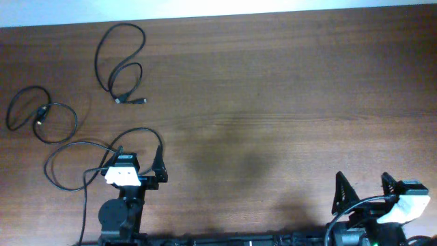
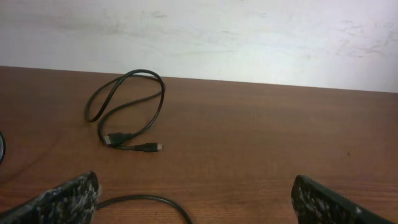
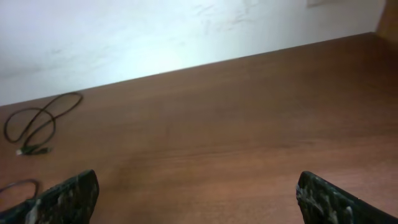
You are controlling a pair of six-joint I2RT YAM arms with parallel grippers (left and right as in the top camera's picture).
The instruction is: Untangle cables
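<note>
Three thin black cables lie apart on the left of the wooden table. One looped cable (image 1: 120, 63) lies at the back left; it also shows in the left wrist view (image 2: 127, 109) and the right wrist view (image 3: 38, 124). A second cable (image 1: 41, 116) lies at the far left. A third cable (image 1: 89, 154) curves from the left up to my left gripper (image 1: 136, 157), and its strand (image 2: 149, 202) lies on the table below the open fingers. My left gripper (image 2: 196, 202) is open and holds nothing. My right gripper (image 1: 362, 184) is open and empty at the front right (image 3: 196, 199).
The table's far edge meets a white wall (image 2: 249, 37). The table's right edge shows in the right wrist view (image 3: 382, 31). Bare wood spans the middle and right (image 1: 287, 102).
</note>
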